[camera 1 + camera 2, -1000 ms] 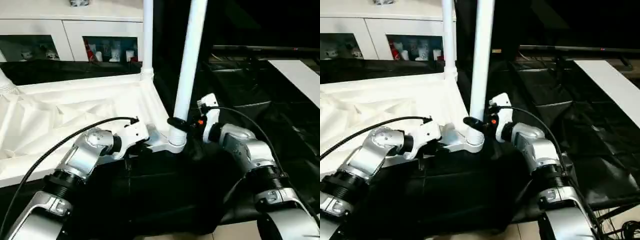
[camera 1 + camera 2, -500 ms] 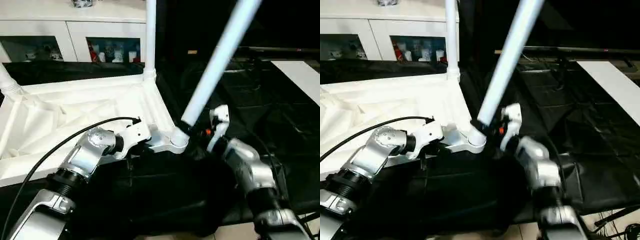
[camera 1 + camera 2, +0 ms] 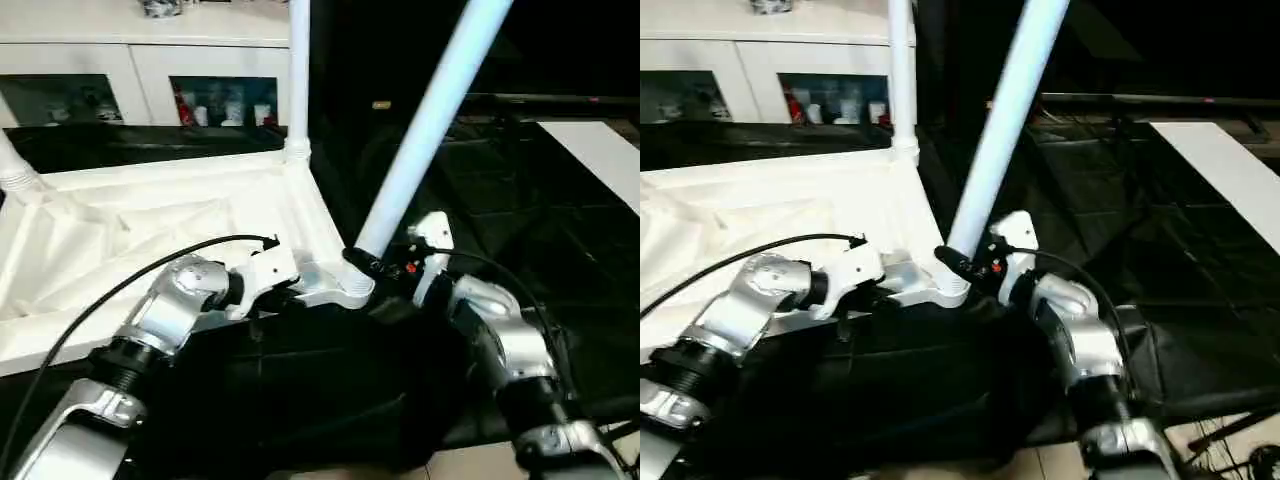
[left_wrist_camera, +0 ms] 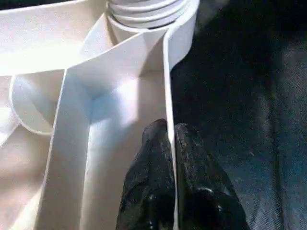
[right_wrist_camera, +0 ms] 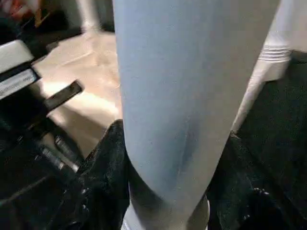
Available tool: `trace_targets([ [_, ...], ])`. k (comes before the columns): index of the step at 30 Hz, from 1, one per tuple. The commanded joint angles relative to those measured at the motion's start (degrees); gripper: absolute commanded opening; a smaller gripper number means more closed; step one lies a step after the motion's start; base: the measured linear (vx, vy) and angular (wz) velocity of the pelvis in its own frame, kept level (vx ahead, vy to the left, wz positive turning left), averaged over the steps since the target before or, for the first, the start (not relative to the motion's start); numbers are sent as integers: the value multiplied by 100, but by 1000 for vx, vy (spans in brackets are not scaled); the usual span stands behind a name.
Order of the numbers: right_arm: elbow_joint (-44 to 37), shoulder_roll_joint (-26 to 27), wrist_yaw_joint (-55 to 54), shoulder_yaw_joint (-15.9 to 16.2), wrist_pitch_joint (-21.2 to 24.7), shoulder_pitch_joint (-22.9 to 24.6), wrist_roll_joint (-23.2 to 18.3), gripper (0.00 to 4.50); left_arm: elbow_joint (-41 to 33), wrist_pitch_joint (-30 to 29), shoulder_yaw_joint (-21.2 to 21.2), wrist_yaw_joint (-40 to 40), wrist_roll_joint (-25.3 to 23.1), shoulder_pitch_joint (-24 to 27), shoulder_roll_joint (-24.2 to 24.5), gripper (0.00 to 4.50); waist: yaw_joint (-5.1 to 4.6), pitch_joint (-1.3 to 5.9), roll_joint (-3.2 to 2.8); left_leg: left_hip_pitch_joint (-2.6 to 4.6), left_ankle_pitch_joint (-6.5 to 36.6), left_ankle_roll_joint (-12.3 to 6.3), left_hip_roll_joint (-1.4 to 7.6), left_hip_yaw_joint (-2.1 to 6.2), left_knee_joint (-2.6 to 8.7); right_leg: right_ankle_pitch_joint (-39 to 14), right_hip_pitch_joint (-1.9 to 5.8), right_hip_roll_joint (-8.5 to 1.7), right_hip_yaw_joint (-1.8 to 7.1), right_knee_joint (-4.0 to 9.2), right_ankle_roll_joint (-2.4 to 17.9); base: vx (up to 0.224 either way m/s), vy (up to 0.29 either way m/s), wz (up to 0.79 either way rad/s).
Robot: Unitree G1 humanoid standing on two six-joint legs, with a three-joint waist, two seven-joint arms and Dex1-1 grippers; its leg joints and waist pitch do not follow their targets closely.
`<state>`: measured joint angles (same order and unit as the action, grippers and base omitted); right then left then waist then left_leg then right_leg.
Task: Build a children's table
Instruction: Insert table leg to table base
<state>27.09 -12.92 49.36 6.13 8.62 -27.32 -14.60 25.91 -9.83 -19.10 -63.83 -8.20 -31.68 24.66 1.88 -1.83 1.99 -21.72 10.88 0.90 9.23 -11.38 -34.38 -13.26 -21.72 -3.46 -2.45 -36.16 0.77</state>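
Note:
The children's table top (image 3: 150,230) lies upside down, its ribbed underside facing up. One white leg (image 3: 297,70) stands upright in the far right corner, and another leg (image 3: 12,165) rises at the far left. A third leg (image 3: 430,120) leans up and to the right from the near right corner socket (image 3: 345,288). My right gripper (image 3: 370,263) is shut on this leg just above the socket, and a black finger (image 5: 103,158) shows beside the tube (image 5: 177,96). My left gripper (image 4: 169,132) is shut on the top's thin side wall (image 4: 167,72) close to that corner.
A white glass-door cabinet (image 3: 140,60) stands behind the top. Black cloth (image 3: 300,380) covers the support under the near edge and spreads to the right. A white board (image 3: 600,150) lies at the far right. A black cable (image 3: 150,265) arcs over my left forearm.
The leg in my right gripper stood nearly upright a second ago, swung far over to the right, and now leans a little less. My left gripper has kept its hold.

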Motion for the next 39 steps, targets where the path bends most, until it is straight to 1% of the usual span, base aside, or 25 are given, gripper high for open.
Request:
trace_targets([
  [1,371,-105,202,367,447,162,377,186,-80,144,-234,-244,55,151,-34,0,2,238,56,111,899,-257,465,203,416,-597,177,-551,295,458,1367,0,0,0],
  [2,383,-150,312,436,509,144,407,186,-85,145,-232,-239,55,156,-33,0,7,235,40,115,908,-244,465,209,423,-624,170,-547,293,456,1356,0,0,0],
  [3,395,-190,406,492,568,137,424,186,-86,160,-232,-238,56,163,-32,0,3,234,74,128,982,-218,468,203,428,-696,161,-549,299,476,1318,0,0,0],
  [4,409,-243,528,563,627,142,457,186,-96,180,-237,-237,55,177,-27,0,7,234,71,128,998,-201,469,207,430,-722,161,-556,301,475,1307,0,0,0],
  [6,482,-273,580,592,607,140,510,186,-113,205,-240,-242,62,195,-24,0,6,225,111,135,1127,-155,477,211,441,-940,145,-562,303,496,1250,0,0,0],
  [7,482,-273,580,592,607,140,510,186,-113,205,-240,-242,62,195,-24,0,3,215,108,136,1208,-126,477,215,450,-1052,136,-563,306,511,1227,0,0,0],
  [9,566,-299,649,612,583,136,516,186,-116,252,-234,-241,70,198,-16,0,-12,180,127,167,1625,28,481,237,479,-1724,107,-577,313,575,1111,0,0,0],
  [10,583,-309,673,624,569,138,514,186,-115,262,-232,-243,75,198,-13,0,-18,168,132,174,1721,67,483,244,486,-1907,96,-579,315,591,1071,0,0,0],
  [11,618,-332,733,647,516,151,505,186,-108,327,-228,-264,97,197,-10,0,-14,169,130,204,1854,131,486,255,484,-2162,81,-591,326,620,1007,0,0,0],
  [12,644,-348,767,657,481,165,494,186,-99,410,-228,-305,124,196,-3,0,-17,170,135,198,1866,148,488,262,487,-2192,83,-595,328,621,992,0,0,0],
  [14,655,-366,932,641,452,207,418,186,-141,619,-255,-505,201,213,61,0,-15,185,124,190,1803,154,493,268,505,-2002,91,-587,333,610,990,0,0,0],
  [15,606,-395,1137,644,385,261,363,186,-258,728,-279,-794,333,260,136,0,-10,194,114,186,1745,127,492,261,504,-1832,99,-587,336,601,1019,0,0,0],
  [16,559,-425,1267,667,361,296,343,186,-338,730,-279,-941,416,286,168,0,-10,199,120,183,1701,112,494,258,505,-1724,104,-584,333,589,1037,0,0,0],
  [17,510,-460,1388,696,340,330,328,186,-411,738,-284,-1081,488,305,202,0,-2,191,106,173,1636,74,499,252,509,-1550,109,-587,340,579,1082,0,0,0],
  [19,482,-482,1463,715,330,348,321,186,-454,741,-289,-1158,528,315,223,0,-8,205,120,165,1507,19,496,242,511,-1282,127,-566,328,549,1160,0,0,0],
  [21,414,-617,1843,853,193,420,342,186,-578,810,-396,-1484,562,318,382,0,0,200,95,172,1430,-27,497,235,509,-1096,132,-567,323,538,1260,0,0,0],
  [23,400,-649,1939,891,156,436,351,186,-585,836,-418,-1543,559,312,415,0,2,201,97,181,1455,-33,501,231,513,-1080,130,-560,321,538,1271,0,0,0],
  [27,424,-696,2178,953,11,460,396,185,-500,946,-439,-1614,506,253,433,0,16,194,88,220,1618,54,519,229,538,-1103,118,-564,318,552,1323,0,0,0],
  [30,515,-604,2117,928,-61,450,435,185,-377,928,-405,-1462,439,170,389,0,16,183,69,213,1679,123,518,243,562,-1119,123,-564,315,553,1313,0,0,0],
  [31,622,-536,1963,878,-103,415,465,185,-315,917,-392,-1340,380,137,361,0,11,179,76,213,1711,131,516,240,564,-1150,119,-563,317,560,1308,0,0,0],
  [34,1133,-304,1111,646,-237,209,618,185,-104,772,-340,-962,247,56,264,0,-9,139,70,237,2049,233,500,253,567,-1765,64,-591,337,628,1224,0,0,0],
  [35,1152,-297,1080,639,-242,201,625,185,-97,766,-338,-950,245,53,261,0,-35,99,84,259,2393,327,486,287,570,-2449,36,-611,331,683,1099,0,0,0],
  [36,1528,-166,445,487,-342,43,729,185,62,540,-277,-707,220,-5,169,0,-48,96,74,261,2564,407,497,330,578,-2892,30,-634,330,708,947,0,0,0],
  [38,1777,-71,-10,366,-371,-66,770,185,197,324,-210,-511,226,-64,72,0,-85,89,66,284,2793,520,491,374,593,-3297,-13,-629,312,738,789,-28,5,-5],
  [39,2051,41,-572,229,-342,-190,798,185,367,24,-128,-240,212,-166,-75,0,-118,85,43,282,2948,623,500,399,621,-3331,-21,-613,296,729,735,-66,24,-15],
])
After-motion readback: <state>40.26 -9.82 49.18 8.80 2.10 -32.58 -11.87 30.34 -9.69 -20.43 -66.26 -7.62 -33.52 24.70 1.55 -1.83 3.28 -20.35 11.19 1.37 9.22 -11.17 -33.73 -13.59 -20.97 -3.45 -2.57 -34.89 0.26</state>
